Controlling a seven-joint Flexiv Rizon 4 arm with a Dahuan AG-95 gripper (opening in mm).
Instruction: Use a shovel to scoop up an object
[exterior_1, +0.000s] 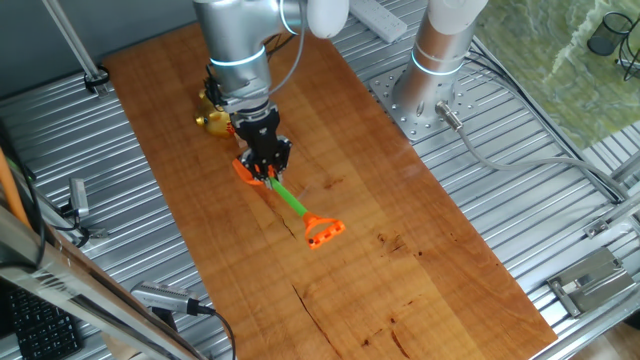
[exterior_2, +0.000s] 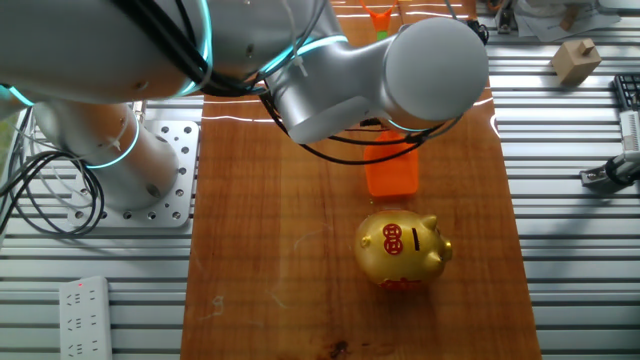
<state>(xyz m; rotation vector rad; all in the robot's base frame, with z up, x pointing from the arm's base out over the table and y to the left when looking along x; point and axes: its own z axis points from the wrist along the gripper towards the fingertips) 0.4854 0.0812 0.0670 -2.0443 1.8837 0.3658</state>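
Broadly, the wooden tabletop runs across a ribbed metal bench, and the silver arm reaches down over its far left part. From the other fixed view the arm's bulky joint blocks most of the middle, hiding the gripper entirely. A round metal base stands at the tabletop's far right edge, with cables trailing off it. A gold piggy bank with red marks stands upright just beyond the arm, near the shovel's blade but apart from it.

The shovel is held above the tabletop, its orange blade toward the piggy bank, the thin green shaft running near and right to an orange loop end. The black gripper points down at a tilt where shaft meets blade; its jaws look pinched on the shaft. The small block can be made out on the metal bench in the other fixed view.
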